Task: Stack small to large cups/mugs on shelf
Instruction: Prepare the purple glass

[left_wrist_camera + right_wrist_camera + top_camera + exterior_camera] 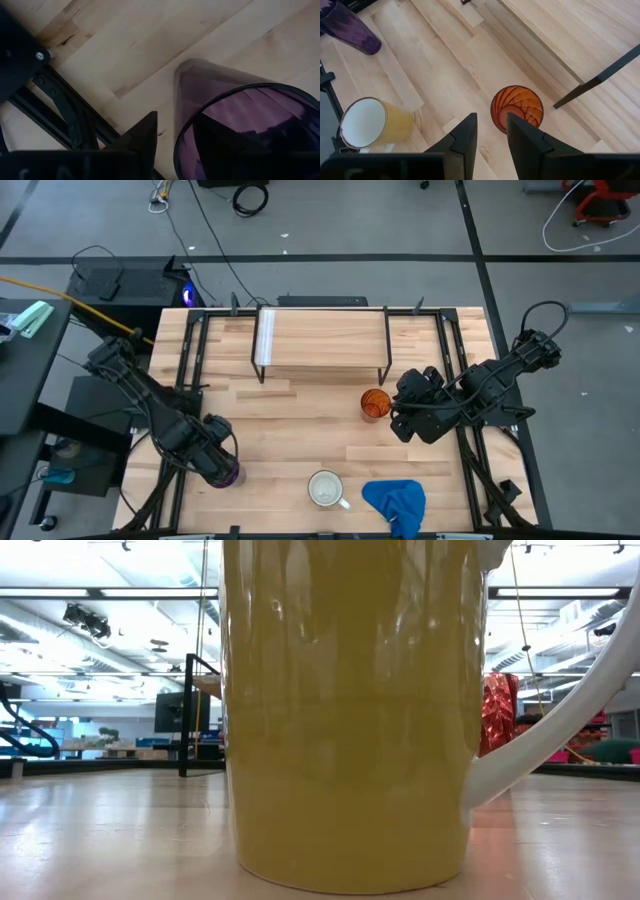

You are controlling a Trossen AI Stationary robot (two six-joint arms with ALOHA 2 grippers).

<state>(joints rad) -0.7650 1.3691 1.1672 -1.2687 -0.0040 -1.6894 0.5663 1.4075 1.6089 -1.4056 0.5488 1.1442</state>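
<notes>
Orange cup — nothing visible inside.

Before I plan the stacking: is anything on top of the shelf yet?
No cup stands on the shelf; its board shows bare from above. The purple tumbler, yellow mug and orange cup all sit on the table. Under the board is hidden.

Translucent purple tumbler at front left; yellow handled mug front centre, left of crumpled blue cloth; translucent orange cup before light-wood wire-legged shelf.
</notes>
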